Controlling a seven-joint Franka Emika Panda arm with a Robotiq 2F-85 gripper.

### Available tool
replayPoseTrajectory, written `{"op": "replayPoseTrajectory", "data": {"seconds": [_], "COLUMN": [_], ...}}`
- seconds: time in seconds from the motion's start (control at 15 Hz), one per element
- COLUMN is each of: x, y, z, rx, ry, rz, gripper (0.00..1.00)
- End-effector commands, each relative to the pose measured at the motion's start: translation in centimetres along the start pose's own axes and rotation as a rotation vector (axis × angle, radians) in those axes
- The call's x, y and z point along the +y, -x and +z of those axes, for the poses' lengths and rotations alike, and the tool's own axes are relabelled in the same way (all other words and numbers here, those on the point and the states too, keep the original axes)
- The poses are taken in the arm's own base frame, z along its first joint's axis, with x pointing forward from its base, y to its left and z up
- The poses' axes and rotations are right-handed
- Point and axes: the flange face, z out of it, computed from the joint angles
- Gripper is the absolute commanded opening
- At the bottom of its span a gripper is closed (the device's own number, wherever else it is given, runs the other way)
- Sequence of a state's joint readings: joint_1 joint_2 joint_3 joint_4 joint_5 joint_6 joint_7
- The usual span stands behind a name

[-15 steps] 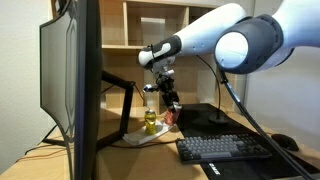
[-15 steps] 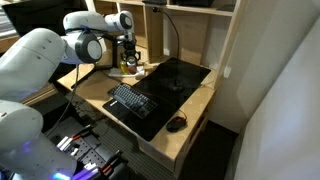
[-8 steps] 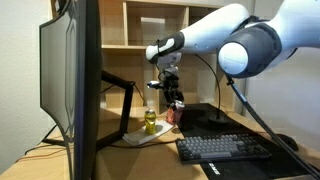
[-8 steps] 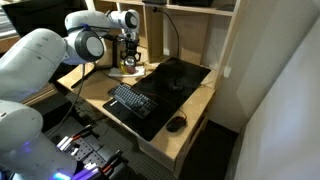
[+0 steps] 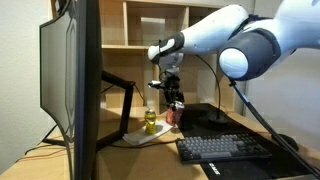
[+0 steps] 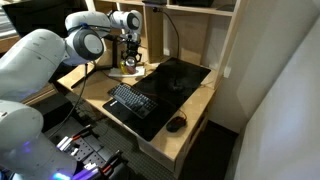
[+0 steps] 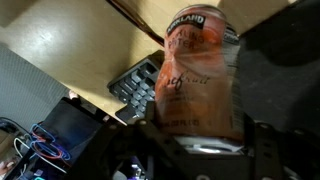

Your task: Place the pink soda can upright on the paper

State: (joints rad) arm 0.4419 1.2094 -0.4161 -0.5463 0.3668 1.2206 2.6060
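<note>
Holds the gripper point(image 5: 172, 106) a little farther from the monitor point(image 5: 70, 80) than a second ago; shows hardly any change over the last half second. Clamps the pink soda can point(image 7: 195, 80) between widely set fingers point(image 7: 193, 121), filling the wrist view, with the keyboard point(image 7: 135, 85) behind it. Keeps the can point(image 5: 173, 113) low over the desk, just beside the small yellow can point(image 5: 150, 121) and over the edge of the paper point(image 5: 138, 139). Cannot tell whether the can's base touches the surface, nor exactly how upright it hangs. Looks about halfway through: pick-up done, grip apparently firm. Leaves still to do: lowering the can to the paper point(image 6: 122, 73) clear of the yellow can, setting it down upright, and letting go.
</note>
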Motion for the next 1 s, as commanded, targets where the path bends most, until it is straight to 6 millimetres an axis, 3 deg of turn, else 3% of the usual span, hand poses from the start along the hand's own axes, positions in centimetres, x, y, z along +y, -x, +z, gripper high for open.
{"op": "replayPoseTrajectory", "data": {"seconds": [0.0,0.2,0.6,0.67,0.8,0.87,0.93], "x": [-2.1,-3.3,-1.0,-1.6,-1.0,-0.9,-1.5], "y": [-0.9,-1.6,-1.2,-1.1,-0.7,-0.7,-0.9], "z": [-0.7,-2.0,-1.9,-1.9,-1.8,-1.8,-1.0], "rx": [-0.063,-0.151,-0.168,-0.159,-0.165,-0.163,-0.138], "ry": [-0.003,-0.009,0.056,0.038,0.032,0.029,0.013], "rz": [0.090,0.171,0.200,0.186,0.187,0.188,0.213], "gripper": [0.47,0.47,0.47,0.72,0.72,0.47,0.47]}}
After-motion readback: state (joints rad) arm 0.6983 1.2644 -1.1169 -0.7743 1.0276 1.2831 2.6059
